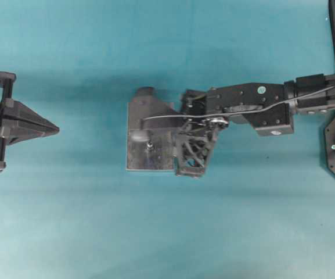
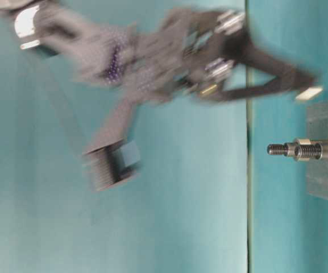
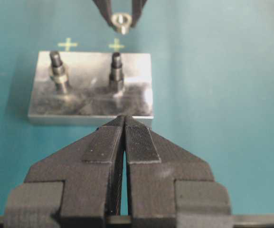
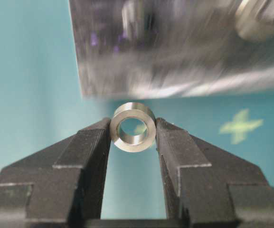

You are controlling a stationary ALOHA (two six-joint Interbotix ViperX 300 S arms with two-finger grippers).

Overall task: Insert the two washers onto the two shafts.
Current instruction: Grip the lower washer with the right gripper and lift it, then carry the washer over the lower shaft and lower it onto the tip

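The right gripper (image 4: 133, 135) pinches the washer (image 4: 133, 127) near the plate (image 4: 184, 71); the left gripper (image 3: 124, 124) sits closed, empty.

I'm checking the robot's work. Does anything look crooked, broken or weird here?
Nothing stands out. The right gripper pinches the washer squarely, and both shafts stand upright on the metal plate.

Washer (image 4: 133, 127) in my right gripper (image 4: 133, 142): bright metal, smooth, polished bore. My fingers (image 4: 87, 156) are matt black plastic, faintly grainy; left gripper (image 3: 124, 124) pads finely ribbed. Base plate (image 3: 91, 102) is brushed metal, smeared and scuffed. Shafts (image 3: 116, 66) are dull steel, threaded. Table (image 1: 167, 232) matt teal.
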